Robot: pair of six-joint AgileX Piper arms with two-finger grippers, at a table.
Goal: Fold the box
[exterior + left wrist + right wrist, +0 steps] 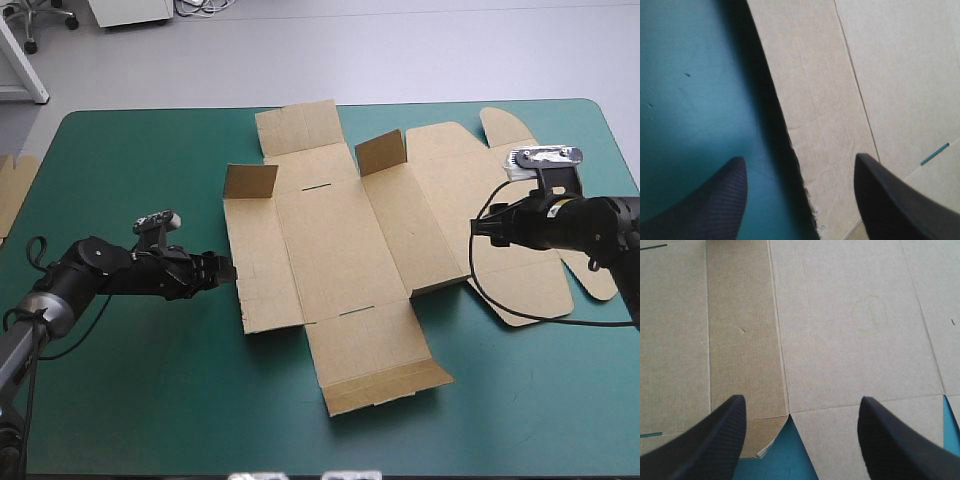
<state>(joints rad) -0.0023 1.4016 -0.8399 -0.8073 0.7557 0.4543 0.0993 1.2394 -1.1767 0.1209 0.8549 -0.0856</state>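
Note:
The brown box (340,240) lies spread as a cut sheet across the middle of the teal-green table, with two small flaps (250,180) (381,152) standing up near its far side. My left gripper (228,270) is low at the sheet's left edge and open. In the left wrist view that edge of the box (830,110) runs between the fingers of my left gripper (800,158), one finger (715,200) over the cover. My right gripper (478,228) hovers open over the sheet's right panels. In the right wrist view my right gripper (802,398) spans the box's creased panels (840,330) with nothing held.
An edge of more brown board (12,190) shows at the table's left edge. Bare teal-green cover (150,400) stretches along the front and left of the sheet. The box's rounded lid tabs (505,125) reach toward the far right corner.

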